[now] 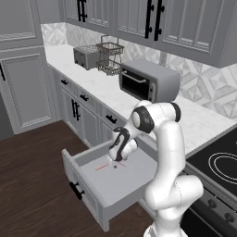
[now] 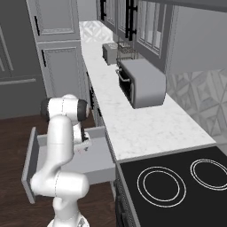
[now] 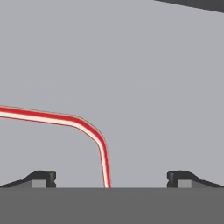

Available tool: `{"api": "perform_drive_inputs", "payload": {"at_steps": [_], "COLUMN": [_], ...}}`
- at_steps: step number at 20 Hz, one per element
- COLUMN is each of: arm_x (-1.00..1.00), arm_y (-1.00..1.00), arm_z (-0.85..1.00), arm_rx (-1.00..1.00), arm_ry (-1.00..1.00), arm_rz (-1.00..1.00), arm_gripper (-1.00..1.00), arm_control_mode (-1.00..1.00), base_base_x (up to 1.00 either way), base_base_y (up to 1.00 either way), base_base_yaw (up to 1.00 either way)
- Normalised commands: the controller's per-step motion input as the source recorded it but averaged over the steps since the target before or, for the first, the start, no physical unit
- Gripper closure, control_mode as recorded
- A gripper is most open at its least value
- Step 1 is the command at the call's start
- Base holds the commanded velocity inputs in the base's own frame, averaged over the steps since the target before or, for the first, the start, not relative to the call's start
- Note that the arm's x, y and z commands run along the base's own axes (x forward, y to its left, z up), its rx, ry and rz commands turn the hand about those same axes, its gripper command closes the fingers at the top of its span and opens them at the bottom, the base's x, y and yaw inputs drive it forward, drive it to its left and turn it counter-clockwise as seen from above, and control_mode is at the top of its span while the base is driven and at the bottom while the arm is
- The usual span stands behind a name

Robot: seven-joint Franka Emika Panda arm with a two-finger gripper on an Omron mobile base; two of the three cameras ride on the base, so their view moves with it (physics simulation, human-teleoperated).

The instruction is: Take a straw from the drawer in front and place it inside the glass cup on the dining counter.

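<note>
The wide grey drawer [image 1: 122,184] stands pulled out below the counter, plain grey inside [image 2: 96,156]. On its floor lies the thin red bendy straw [image 1: 102,167]. In the hand view the straw [image 3: 65,119] runs in from the left, bends, and drops between the fingertips. My gripper [image 1: 114,162] hangs low inside the drawer, pointing down just above the straw's bend. Its jaws [image 3: 111,179] are open wide, one fingertip [image 3: 43,178] on each side of the straw, touching nothing. The arm hides most of the hand [image 2: 83,144] in the right base view. The glass cup and the dining counter are out of view.
A toaster oven [image 1: 148,81] sits on the marble wall counter [image 1: 194,122] right behind the drawer. Further back stand a toaster [image 1: 85,57] and a wire basket [image 1: 110,58]. A black cooktop [image 2: 177,181] lies to the right. Dark wood floor [image 1: 32,162] spreads left of the drawer.
</note>
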Motion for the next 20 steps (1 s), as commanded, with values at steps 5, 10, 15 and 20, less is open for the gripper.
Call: {"api": "perform_drive_inputs", "payload": {"at_steps": [5, 10, 15, 20], "arm_x": [0.05, -0.20, -0.17, -0.25], "arm_y": [0.00, 0.00, 0.00, 0.00], "arm_z": [-0.55, -0.44, -0.36, -0.04], "arm_rx": [0.00, 0.00, 0.00, 0.00], "arm_ry": [0.13, 0.05, 0.01, -0.01], "arm_rz": [0.05, 0.04, 0.02, 0.00], "arm_gripper": [1.00, 1.00, 1.00, 1.00], "arm_control_mode": [-1.00, -1.00, -1.00, -1.00], "base_base_x": [0.00, 0.00, 0.00, 0.00], "base_base_y": [0.00, 0.00, 0.00, 0.00], "base_base_yaw": [0.00, 0.00, 0.00, 0.00]}}
